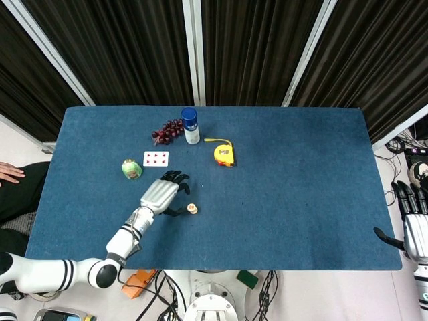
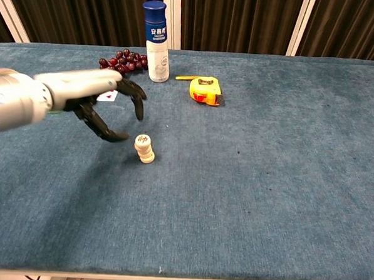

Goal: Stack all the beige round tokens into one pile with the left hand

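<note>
The pile of beige tokens [image 2: 144,148] stands upright on the blue table [image 2: 266,182], near its middle-left. The left hand [image 2: 110,104] hovers at its ten o'clock, fingers spread, holding nothing, clear of the pile. The right hand [image 1: 412,224] hangs off the table's right edge, fingers extended, empty.

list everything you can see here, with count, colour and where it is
tokens: one stack, count unclear, beige, table centre-left
bottle: 1, white with blue cap, back of table
grapes: 1 bunch, dark red, left of bottle
tape measure: 1, yellow, right of bottle
card: 1, white with red pips, left of centre
small jar: 1, green, left of card
table: 1, blue cloth
left hand: open, just left of tokens, apart
right hand: off table's right edge
</note>
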You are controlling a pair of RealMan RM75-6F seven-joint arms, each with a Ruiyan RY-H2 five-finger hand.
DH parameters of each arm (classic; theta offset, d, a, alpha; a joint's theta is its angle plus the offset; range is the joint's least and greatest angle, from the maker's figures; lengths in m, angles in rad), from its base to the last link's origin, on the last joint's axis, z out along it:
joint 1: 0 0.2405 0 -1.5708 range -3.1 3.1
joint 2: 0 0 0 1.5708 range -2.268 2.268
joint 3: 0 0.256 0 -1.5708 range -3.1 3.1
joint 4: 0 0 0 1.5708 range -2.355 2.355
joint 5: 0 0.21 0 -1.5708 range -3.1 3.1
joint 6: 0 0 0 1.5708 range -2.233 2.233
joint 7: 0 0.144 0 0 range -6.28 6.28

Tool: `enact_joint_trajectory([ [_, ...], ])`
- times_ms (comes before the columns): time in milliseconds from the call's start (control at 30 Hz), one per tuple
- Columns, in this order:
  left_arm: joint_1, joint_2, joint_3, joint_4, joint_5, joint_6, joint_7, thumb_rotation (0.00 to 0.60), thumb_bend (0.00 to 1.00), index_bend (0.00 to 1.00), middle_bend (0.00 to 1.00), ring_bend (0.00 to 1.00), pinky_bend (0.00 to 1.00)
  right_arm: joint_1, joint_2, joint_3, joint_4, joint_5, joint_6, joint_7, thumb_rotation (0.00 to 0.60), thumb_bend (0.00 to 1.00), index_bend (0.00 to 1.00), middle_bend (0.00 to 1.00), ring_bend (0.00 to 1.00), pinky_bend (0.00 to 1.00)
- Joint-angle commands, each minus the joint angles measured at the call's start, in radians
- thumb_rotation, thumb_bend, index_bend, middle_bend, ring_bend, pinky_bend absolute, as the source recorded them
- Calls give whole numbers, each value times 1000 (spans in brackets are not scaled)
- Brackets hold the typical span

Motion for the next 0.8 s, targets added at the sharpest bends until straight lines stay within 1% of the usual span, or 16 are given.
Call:
enact_joint_trajectory([
  [33, 44, 48, 3, -35, 44, 49, -45, 600, 295, 335, 108, 0, 0, -1, 4, 1, 1, 3, -1, 4, 600, 201, 6, 116, 0, 91],
  [133, 104, 100, 21, -66, 107, 119, -98, 600, 293, 334, 108, 0, 0, 0, 9, 1, 2, 6, -5, 11, 600, 201, 7, 116, 0, 91],
  [233, 183, 135, 34, -72, 181, 237, -158, 600, 283, 334, 108, 0, 0, 1, 8, 2, 6, 8, -9, 18, 600, 201, 7, 116, 0, 91],
  [267, 216, 144, 38, -60, 209, 293, -172, 600, 275, 334, 109, 0, 0, 2, 8, 1, 8, 7, -12, 20, 600, 201, 7, 116, 0, 91],
  [367, 291, 163, 46, -9, 259, 416, -193, 600, 256, 323, 108, 0, 0, 6, 8, 0, 10, 4, -18, 29, 600, 201, 7, 116, 0, 91],
  [433, 333, 178, 49, 22, 268, 467, -210, 600, 252, 318, 108, 0, 0, 11, 12, -3, 13, 0, -28, 46, 600, 201, 6, 116, 0, 91],
  [500, 370, 196, 60, 56, 276, 496, -231, 600, 234, 313, 108, 0, 0, 18, 24, -9, 12, -2, -52, 85, 600, 201, 4, 115, 0, 91],
  [567, 418, 227, 84, 82, 280, 508, -270, 600, 212, 307, 108, 0, 0, 28, 42, -13, 11, -5, -76, 119, 600, 201, 1, 108, 0, 91],
  [700, 496, 284, 126, 83, 292, 522, -340, 600, 165, 293, 108, 0, 0, 32, 48, -15, 2, -30, -65, 127, 600, 201, 0, 104, 0, 91],
  [800, 554, 312, 151, 80, 307, 545, -392, 600, 160, 294, 108, 0, 0, 30, 47, -21, -9, -54, -48, 120, 600, 201, 0, 104, 0, 91],
])
